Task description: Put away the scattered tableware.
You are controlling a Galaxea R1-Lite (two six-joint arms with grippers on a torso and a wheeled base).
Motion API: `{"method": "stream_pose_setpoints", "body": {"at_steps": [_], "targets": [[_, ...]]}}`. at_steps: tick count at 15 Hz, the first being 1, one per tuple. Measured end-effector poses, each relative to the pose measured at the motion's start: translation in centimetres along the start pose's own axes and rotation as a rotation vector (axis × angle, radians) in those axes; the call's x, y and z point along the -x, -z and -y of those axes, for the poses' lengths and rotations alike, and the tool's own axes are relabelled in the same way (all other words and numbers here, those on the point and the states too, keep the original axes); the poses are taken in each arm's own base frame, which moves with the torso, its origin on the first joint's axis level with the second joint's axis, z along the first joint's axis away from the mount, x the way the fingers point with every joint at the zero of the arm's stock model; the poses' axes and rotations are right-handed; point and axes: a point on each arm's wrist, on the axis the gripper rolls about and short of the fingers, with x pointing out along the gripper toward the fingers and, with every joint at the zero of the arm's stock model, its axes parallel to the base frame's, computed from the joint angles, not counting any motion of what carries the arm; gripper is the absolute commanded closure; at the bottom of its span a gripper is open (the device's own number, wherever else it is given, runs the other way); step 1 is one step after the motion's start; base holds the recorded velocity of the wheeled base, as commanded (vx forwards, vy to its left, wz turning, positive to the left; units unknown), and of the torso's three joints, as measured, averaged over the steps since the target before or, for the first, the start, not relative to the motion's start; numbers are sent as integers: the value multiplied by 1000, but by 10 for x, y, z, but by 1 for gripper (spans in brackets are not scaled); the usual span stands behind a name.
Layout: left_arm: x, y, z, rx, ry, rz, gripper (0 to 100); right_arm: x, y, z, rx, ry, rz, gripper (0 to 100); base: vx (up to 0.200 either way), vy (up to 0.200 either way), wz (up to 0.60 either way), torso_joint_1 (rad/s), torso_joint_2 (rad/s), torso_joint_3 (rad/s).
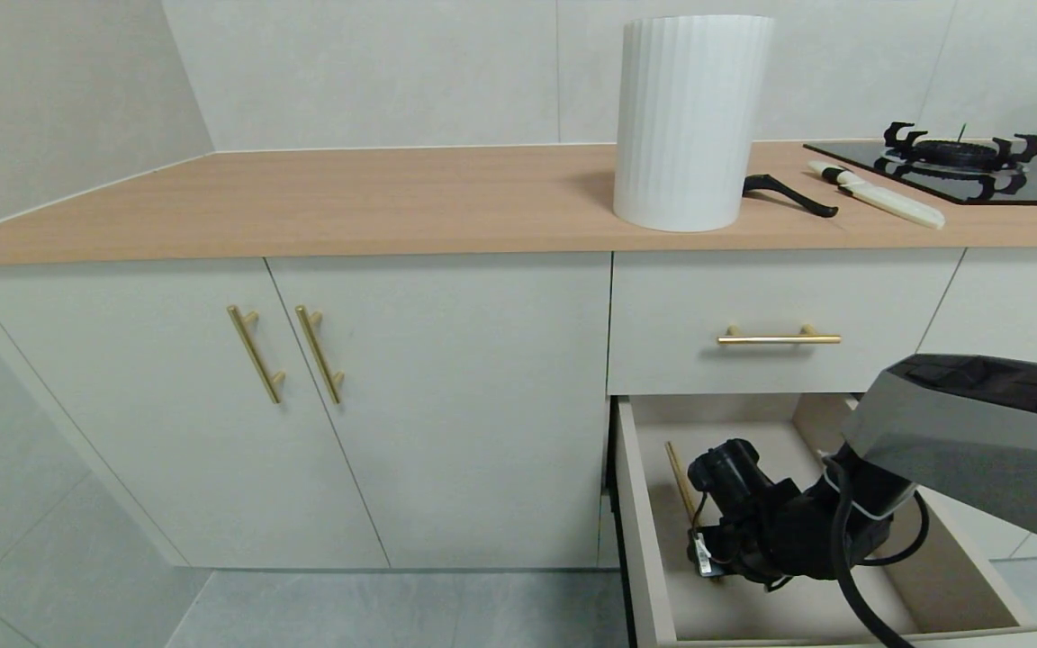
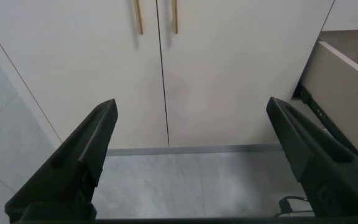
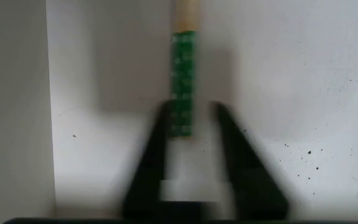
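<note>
Chopstick [image 1: 680, 481] in open drawer [image 1: 643, 540], close to its left wall, per head view. Right wrist view adds detail: green-patterned end sits between tips of right gripper [image 3: 191, 115], fingers well parted, contact unclear. Left gripper [image 2: 191, 109] spread wide, holding nothing, facing cabinet doors [image 2: 229, 74].

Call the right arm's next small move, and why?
Probably lift the right claw straight out of the open drawer: the chopstick seems to lie on its floor, and the fingers look parted around its green end.
</note>
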Motion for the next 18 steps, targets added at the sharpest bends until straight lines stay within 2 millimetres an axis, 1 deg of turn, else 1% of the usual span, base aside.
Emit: {"method": "stream_pose_setpoints", "body": {"at_steps": [4, 6, 9, 10, 14, 15, 18], "targets": [[0, 0, 0, 0, 0, 0, 0, 1, -1, 0, -1, -1, 3, 0, 0, 0, 0, 0, 0, 0], [0, 0, 0, 0, 0, 0, 0, 5, -3, 1, -5, -3, 12, 0, 0, 0, 0, 0, 0, 0], [0, 0, 0, 0, 0, 0, 0, 26, -17, 6, -25, -16, 60, 0, 0, 0, 0, 0, 0, 0], [0, 0, 0, 0, 0, 0, 0, 38, -22, 9, -32, -18, 73, 0, 0, 0, 0, 0, 0, 0], [0, 0, 0, 0, 0, 0, 0, 106, -50, 25, -75, -53, 200, 0, 0, 0, 0, 0, 0, 0], [0, 0, 0, 0, 0, 0, 0, 126, -57, 31, -81, -64, 254, 0, 0, 0, 0, 0, 0, 0], [0, 0, 0, 0, 0, 0, 0, 174, -69, 55, -101, -72, 388, 0, 0, 0, 0, 0, 0, 0]]}}
